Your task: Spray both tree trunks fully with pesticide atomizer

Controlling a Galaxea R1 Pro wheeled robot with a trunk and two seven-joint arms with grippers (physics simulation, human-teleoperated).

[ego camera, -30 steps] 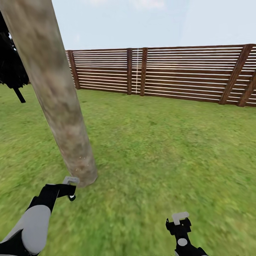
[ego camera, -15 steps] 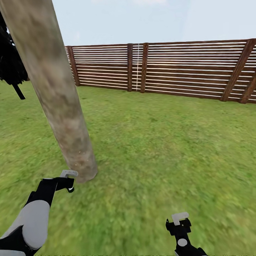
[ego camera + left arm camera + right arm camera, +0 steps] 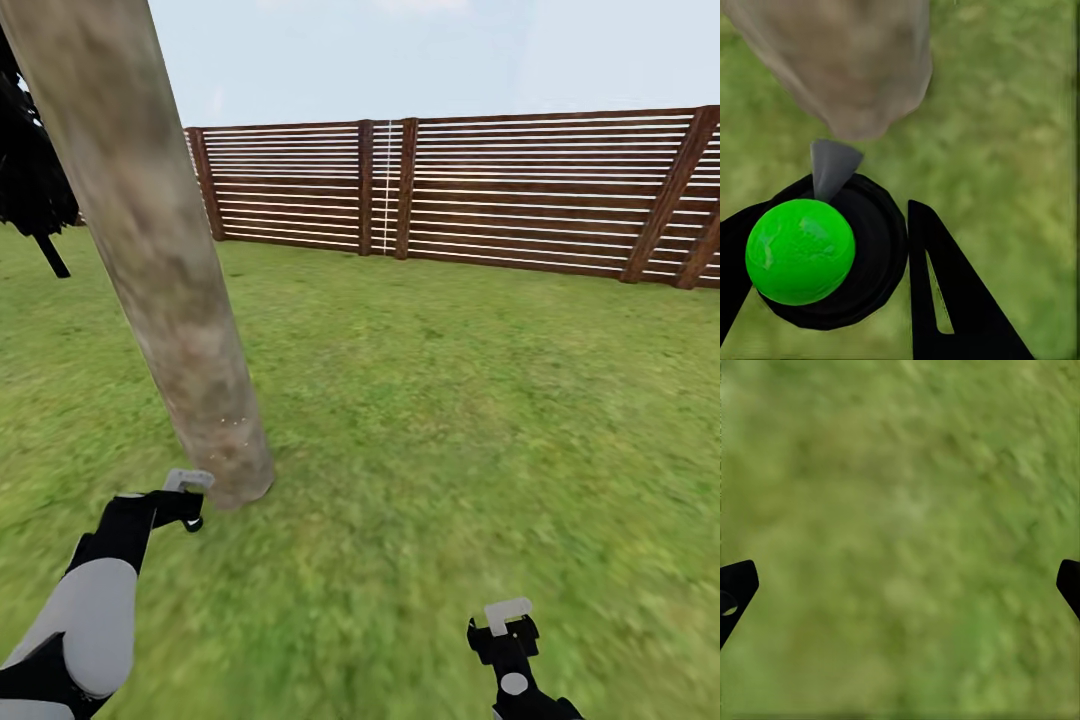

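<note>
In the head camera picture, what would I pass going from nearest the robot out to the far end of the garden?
Right hand → left hand holding the atomizer → foot of the thick mottled grey-brown tree trunk → wide green grass lawn → brown slatted wooden fence.

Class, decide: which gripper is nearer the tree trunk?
Left. The left gripper sits just beside the tree trunk base; the right gripper hangs well off over open grass.

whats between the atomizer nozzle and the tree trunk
Nothing but bare grass: in the left wrist view the atomizer and its grey nozzle point at the tree trunk across a small gap.
</note>
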